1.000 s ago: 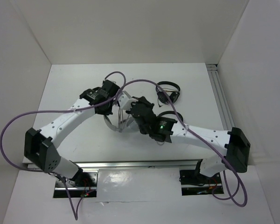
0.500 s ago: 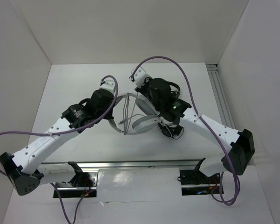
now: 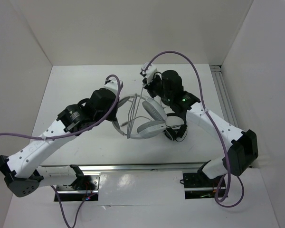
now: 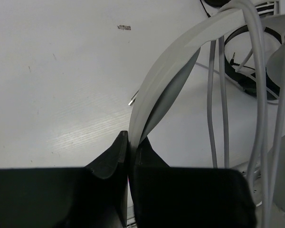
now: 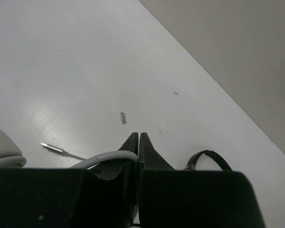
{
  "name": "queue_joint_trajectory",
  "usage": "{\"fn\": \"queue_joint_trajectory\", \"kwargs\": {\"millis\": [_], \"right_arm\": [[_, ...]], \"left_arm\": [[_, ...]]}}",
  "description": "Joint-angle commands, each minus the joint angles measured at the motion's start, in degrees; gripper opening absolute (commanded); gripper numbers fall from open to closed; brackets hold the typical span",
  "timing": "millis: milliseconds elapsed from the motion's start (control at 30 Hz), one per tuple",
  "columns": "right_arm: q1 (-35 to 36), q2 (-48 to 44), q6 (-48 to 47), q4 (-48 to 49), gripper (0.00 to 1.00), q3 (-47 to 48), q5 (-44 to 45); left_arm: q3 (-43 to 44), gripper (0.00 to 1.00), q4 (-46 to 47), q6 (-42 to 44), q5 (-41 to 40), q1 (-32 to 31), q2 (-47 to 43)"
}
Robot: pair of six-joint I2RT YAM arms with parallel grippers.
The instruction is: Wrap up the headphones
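Note:
The light grey headphones [image 3: 149,124] are held up above mid-table, one earcup [image 3: 154,110] tilted up. My left gripper [image 3: 118,104] is shut on the wide headband [image 4: 168,76], which rises from between its jaws [image 4: 131,142] up to the right. My right gripper [image 3: 148,88] is behind the headphones and shut on the thin grey cable [image 5: 107,157], which loops out to the left of its closed tips [image 5: 139,137]. Cable strands [image 4: 261,95] hang across the headband [image 3: 132,114]. The cable's metal plug [image 5: 52,148] lies on the table.
A black on-ear headphone [image 3: 176,133] lies beside the right forearm; its band also shows in the left wrist view [image 4: 249,80] and in the right wrist view [image 5: 210,156]. White walls close the table on three sides. A metal rail [image 3: 223,95] runs along the right edge.
My right gripper has moved back with the cable, drawing its strands up over the headband. My left gripper keeps hold of the headband, and the headphones have shifted slightly right.

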Motion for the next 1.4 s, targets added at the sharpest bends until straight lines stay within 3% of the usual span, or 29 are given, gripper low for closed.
{"fn": "queue_joint_trajectory", "kwargs": {"millis": [0, 167, 233, 400, 567, 667, 867, 1167, 1367], "right_arm": [[-6.8, 1.9, 4.0, 8.3, 0.04, 3.4, -6.3], [-11.1, 3.3, 9.9, 9.5, 0.04, 2.6, -18.6], [-12.2, 4.6, 12.9, 11.5, 0.04, 1.9, -27.2], [-12.8, 9.2, 19.2, 15.5, 0.04, 1.3, -38.4], [-12.8, 14.0, 29.0, 27.8, 0.06, -1.1, -46.9], [-12.3, 16.1, 30.9, 30.2, 0.03, 0.4, -48.4], [-12.3, 12.6, 25.8, 24.9, 0.00, 1.6, -38.3], [-17.0, 12.6, 24.6, 20.4, 0.00, 3.3, -41.5], [-16.3, 17.9, 28.3, 22.1, 0.11, 3.4, -53.1]], "left_arm": [[2.1, 0.00, -11.2, 6.0, 12.0, -3.6, -1.9], [7.2, 0.00, -13.0, 3.7, 5.8, -3.6, -2.5], [11.3, 0.00, -13.5, 3.7, 7.0, -3.6, -2.5], [20.0, 0.00, -16.4, 4.4, 5.2, -3.6, -1.2], [27.7, 0.00, -16.4, 5.6, 12.6, -3.6, 0.7], [30.4, 0.00, -18.1, 6.8, 15.9, -3.6, 2.8], [28.4, 0.00, -23.6, 6.2, 12.4, -3.6, 6.1], [30.1, 0.00, -23.4, 5.7, 12.1, -3.6, 5.4], [31.5, 0.00, -16.7, 5.2, 17.3, -3.6, 2.3]]}}
